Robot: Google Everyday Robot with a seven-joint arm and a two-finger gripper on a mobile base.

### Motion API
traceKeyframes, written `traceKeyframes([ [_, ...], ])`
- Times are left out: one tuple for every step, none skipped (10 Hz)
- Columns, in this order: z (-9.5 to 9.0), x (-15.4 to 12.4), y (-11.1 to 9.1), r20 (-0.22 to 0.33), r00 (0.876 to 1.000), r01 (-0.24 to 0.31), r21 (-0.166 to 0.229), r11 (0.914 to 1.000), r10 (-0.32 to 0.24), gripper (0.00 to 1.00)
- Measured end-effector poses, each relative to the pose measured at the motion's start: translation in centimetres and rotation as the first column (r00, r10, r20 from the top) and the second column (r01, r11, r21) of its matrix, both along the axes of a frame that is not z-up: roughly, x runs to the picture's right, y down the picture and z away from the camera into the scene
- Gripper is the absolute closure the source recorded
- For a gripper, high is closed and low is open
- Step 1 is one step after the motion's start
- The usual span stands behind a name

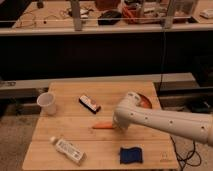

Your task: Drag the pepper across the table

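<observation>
Pepper (102, 125) is seen lying near the middle of the wooden table (65, 92). Its right end is met by the gripper (117, 126), whose state cannot be told behind the white arm (165, 122). Around the pepper are set a paper cup (46, 103) at ten o'clock, a dark packet (89, 104) at eleven, a lying bottle (67, 150) at seven and a blue sponge (131, 155) at four. An orange bowl (145, 101) at two is half hidden by the arm.

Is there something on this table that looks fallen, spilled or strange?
Only the white bottle lies on its side, front left of the table; no spill shows. The claw is low at one end of the pepper.
</observation>
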State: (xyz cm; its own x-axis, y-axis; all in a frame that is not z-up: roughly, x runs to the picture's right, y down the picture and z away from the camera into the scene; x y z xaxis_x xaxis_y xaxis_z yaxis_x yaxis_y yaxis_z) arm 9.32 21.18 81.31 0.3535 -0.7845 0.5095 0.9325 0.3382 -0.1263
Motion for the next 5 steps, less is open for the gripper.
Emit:
traceKeyframes([
  [0.2,0.1,-0.1,0.003,1.0,0.0,-0.002,1.0,0.0,0.92],
  [0.3,-0.2,0.0,0.007,1.0,0.007,-0.006,1.0,-0.006,0.98],
  [0.4,-0.7,0.0,0.014,1.0,0.019,-0.005,0.9998,-0.019,1.0],
  [0.1,-1.7,0.6,0.012,1.0,0.022,-0.011,0.9997,-0.022,1.0],
  [0.0,-2.1,0.9,0.009,1.0,0.019,-0.012,0.9998,-0.019,1.0],
])
